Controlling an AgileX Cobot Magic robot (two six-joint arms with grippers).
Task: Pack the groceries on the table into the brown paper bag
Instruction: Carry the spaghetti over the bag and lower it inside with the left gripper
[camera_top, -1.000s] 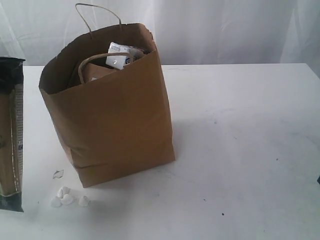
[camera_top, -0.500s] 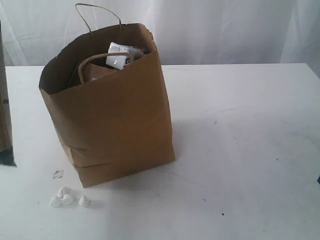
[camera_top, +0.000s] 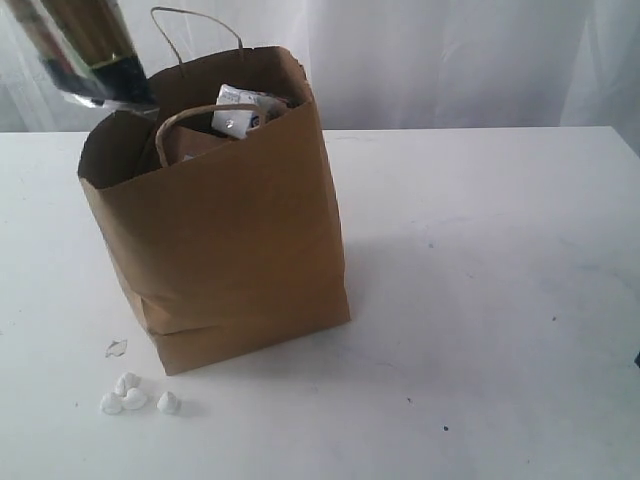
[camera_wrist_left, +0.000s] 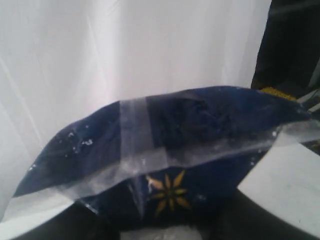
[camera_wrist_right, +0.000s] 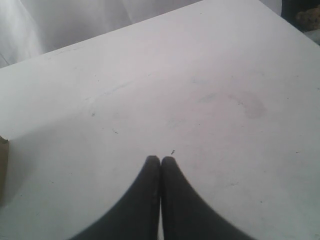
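The long spaghetti packet (camera_top: 85, 50) hangs tilted in the air at the upper left, its dark lower end just over the left rim of the brown paper bag (camera_top: 230, 230). In the left wrist view its dark blue end with a gold star (camera_wrist_left: 165, 145) fills the frame, and my left gripper (camera_wrist_left: 165, 220) is shut on it. A small white-blue carton (camera_top: 243, 110) pokes up inside the bag. Several small white lumps (camera_top: 135, 398) lie on the table (camera_top: 480, 280) in front of the bag. My right gripper (camera_wrist_right: 160, 160) is shut, empty, over bare tabletop.
A tiny scrap (camera_top: 116, 347) lies by the bag's front left corner. A white curtain (camera_top: 450, 60) hangs behind the table. A corner of the bag (camera_wrist_right: 2, 170) shows at the edge of the right wrist view.
The spaghetti packet has risen from the table's left edge, up and to the right, and now hangs above the bag's left rim. The right gripper has not moved.
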